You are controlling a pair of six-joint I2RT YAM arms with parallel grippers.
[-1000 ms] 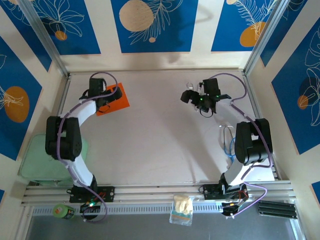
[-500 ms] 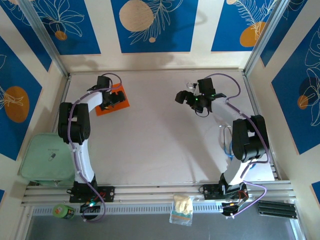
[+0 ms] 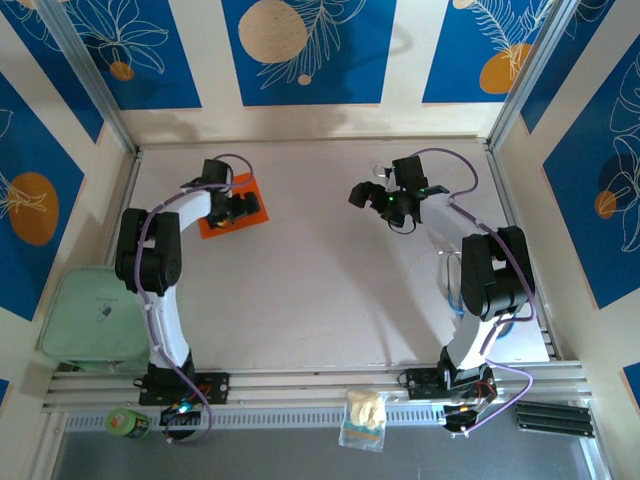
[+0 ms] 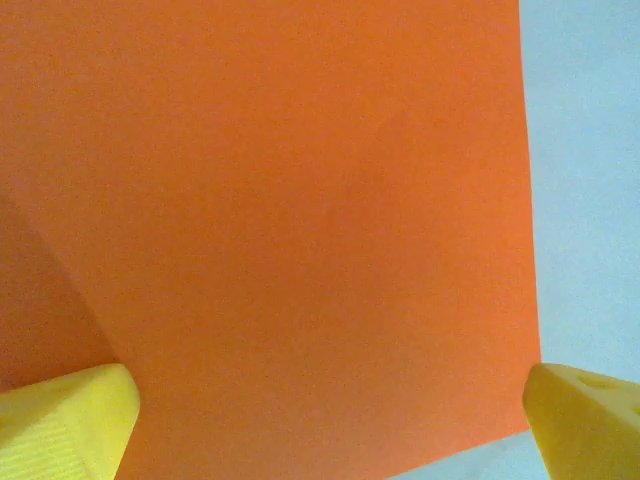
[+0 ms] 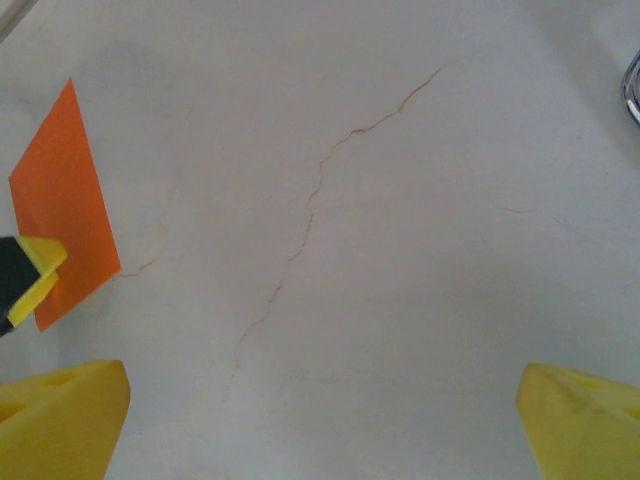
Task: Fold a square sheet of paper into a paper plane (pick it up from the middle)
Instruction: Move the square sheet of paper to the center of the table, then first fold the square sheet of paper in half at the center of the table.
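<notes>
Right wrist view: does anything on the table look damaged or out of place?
A thin, reddish hairline crack wanders diagonally across the white tabletop; it may be only a surface mark. The square sheet of paper lies flat at the left.

A pale, thinly cracked surface (image 3: 320,290) sits between blue leaf-patterned wall panels (image 3: 308,50), with a mint-green container (image 3: 95,318) at its left edge and a small clear bag (image 3: 363,418) on the near rail.

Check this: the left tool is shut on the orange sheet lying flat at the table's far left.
Not shut: the left wrist view shows the left tool open, fingers apart over the sheet. The sheet does lie flat at the table's far left.
</notes>
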